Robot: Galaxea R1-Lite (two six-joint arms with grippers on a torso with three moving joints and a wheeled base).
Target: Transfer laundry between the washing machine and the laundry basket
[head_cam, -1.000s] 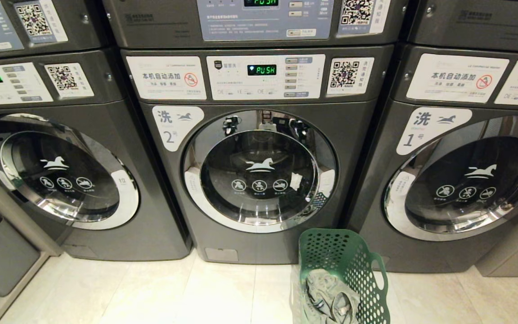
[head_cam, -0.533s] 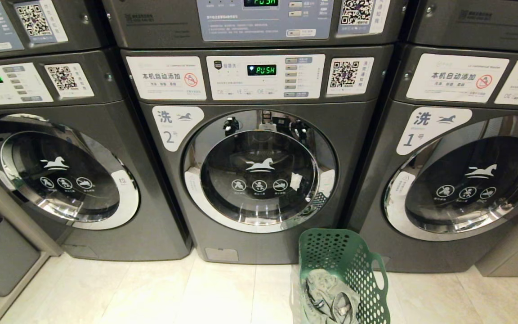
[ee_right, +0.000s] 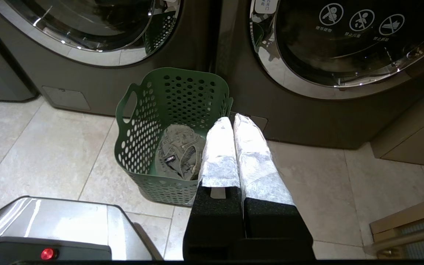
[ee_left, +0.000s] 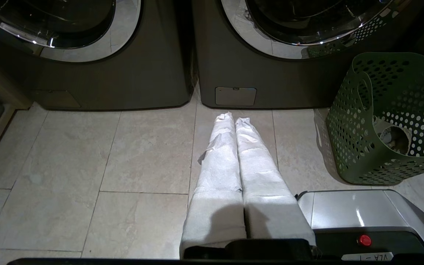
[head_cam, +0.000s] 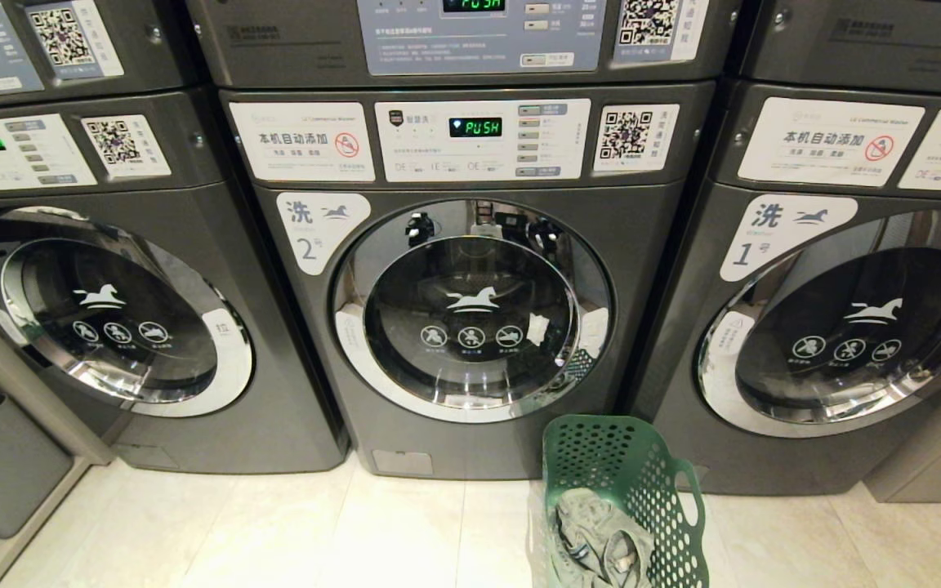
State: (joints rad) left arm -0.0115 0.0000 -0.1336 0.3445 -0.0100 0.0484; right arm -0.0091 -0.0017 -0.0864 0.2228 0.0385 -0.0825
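Only the grippers have shifted since the earlier frames. Left gripper and right gripper: white-wrapped fingers pressed together, empty, well above floor. Green round-holed plastic laundry basket holds crumpled grey-green cloth laundry. Behind: dark grey front-loading washing machine labelled 2, door closed.

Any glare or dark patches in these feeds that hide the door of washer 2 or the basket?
Head view: reflections fill the washer door glass, hiding the drum. Left wrist view: machines dark; basket throws a shadow on the floor. Right wrist view: evenly lit, laundry plain in the basket.
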